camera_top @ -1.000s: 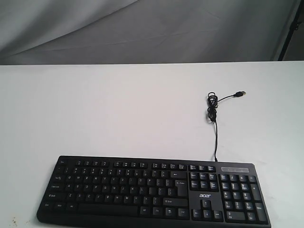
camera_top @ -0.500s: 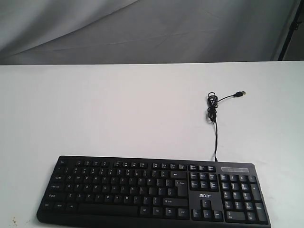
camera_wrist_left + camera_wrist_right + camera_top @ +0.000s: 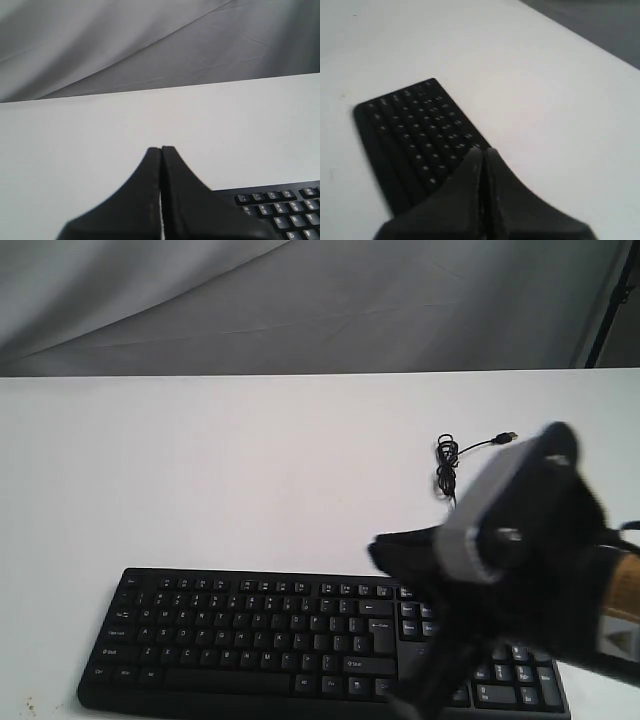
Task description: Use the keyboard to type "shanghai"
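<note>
The wide flat black keyboard (image 3: 250,640) lies on the white bench (image 3: 250,470). The left pincer (image 3: 161,148) and right pincer (image 3: 482,150) are both closed. The right one's blunt tip, if poorly aimed, may strike two neighbouring keys.

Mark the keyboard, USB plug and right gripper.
keyboard (image 3: 250,635): exterior view, letter keys.
USB plug (image 3: 508,437): exterior view, plug tip.
right gripper (image 3: 483,152): right wrist view, closed fingertips.

The blurred right arm (image 3: 520,540) hides the keyboard (image 3: 250,635) at its 3 o'clock end (most of the number pad (image 3: 525,680) included) and the lower run of the cable (image 3: 444,468). Its key legends (image 3: 262,621) are unreadably small. The right pincer (image 3: 483,151) covers part of the blurred keys in its wrist view.
</note>
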`<action>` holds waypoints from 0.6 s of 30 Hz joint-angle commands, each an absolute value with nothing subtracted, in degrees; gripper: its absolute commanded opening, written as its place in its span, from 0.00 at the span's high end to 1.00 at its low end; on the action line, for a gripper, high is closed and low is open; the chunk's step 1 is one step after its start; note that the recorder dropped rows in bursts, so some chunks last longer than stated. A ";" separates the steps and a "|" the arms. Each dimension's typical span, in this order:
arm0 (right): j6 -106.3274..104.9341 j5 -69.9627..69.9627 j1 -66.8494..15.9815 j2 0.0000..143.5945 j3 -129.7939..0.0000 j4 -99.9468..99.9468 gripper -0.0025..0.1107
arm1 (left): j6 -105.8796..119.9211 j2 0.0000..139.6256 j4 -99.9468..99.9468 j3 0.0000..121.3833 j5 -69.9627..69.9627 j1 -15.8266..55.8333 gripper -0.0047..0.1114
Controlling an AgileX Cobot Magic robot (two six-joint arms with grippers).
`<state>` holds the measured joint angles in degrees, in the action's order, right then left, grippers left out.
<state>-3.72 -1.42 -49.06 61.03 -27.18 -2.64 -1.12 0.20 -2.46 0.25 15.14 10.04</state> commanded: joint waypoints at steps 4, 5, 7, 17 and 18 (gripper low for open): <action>-1.03 -1.45 -57.56 82.45 -43.27 -2.40 0.98 | -1.28 0.00 -2.48 0.00 14.98 10.24 0.96; -1.42 -1.45 -58.11 84.84 -45.23 -2.40 0.98 | -1.28 0.00 -2.48 0.00 14.98 10.24 0.96; -3.90 -1.45 -58.94 88.96 -48.41 -2.55 0.98 | -1.28 0.00 -2.48 0.00 14.98 10.24 0.96; -7.12 -1.35 -61.32 106.20 -60.74 0.70 0.98 | -1.28 0.00 -2.48 0.00 14.98 10.24 0.96; -7.12 -2.01 -61.32 107.09 -60.98 1.34 0.98 | -1.28 0.00 -2.48 0.00 14.98 10.24 0.96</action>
